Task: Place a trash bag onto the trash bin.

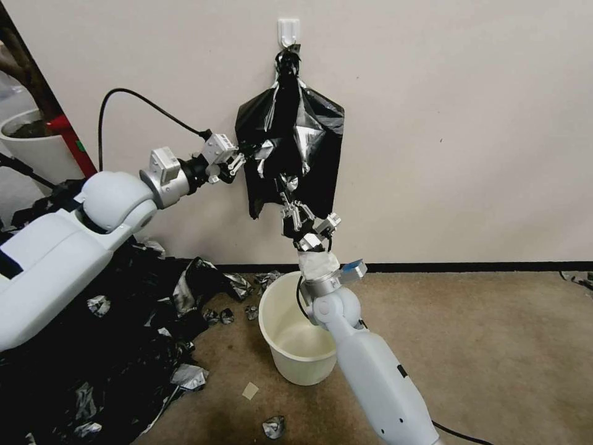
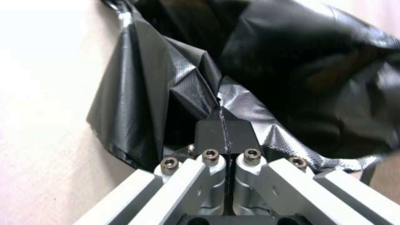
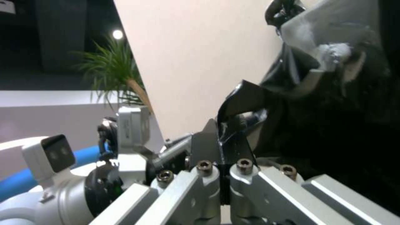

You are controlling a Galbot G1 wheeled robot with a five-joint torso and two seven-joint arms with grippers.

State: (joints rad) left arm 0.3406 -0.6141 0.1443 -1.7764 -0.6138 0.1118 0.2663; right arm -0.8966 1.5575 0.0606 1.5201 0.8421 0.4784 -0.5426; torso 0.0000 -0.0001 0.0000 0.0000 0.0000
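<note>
Both hands pinch a black bag hanging on the wall above the bin.

At far left a heap of crumpled black plastic [image 1: 92, 346] covers the brown carpet floor [image 1: 494, 346], with a larger white planter pot [image 1: 34, 148] behind it. The left hand [image 1: 242, 159] reaches to the wall and is closed on the left edge of the thin, glossy black plastic trash bag [image 1: 290, 148]; the left wrist view shows its black pads [image 2: 210, 132] pressed together on a fold of film. The bag hangs from a white wall hook [image 1: 288, 31] by its knotted top. The right hand [image 1: 290, 207] points upward from below, clamped on the bag's lower part, its pads [image 3: 204, 147] meeting on the plastic. Directly under it, the small round cream-white plastic trash bin [image 1: 290, 337] stands upright on the carpet, mouth open, apart from the bag.
</note>
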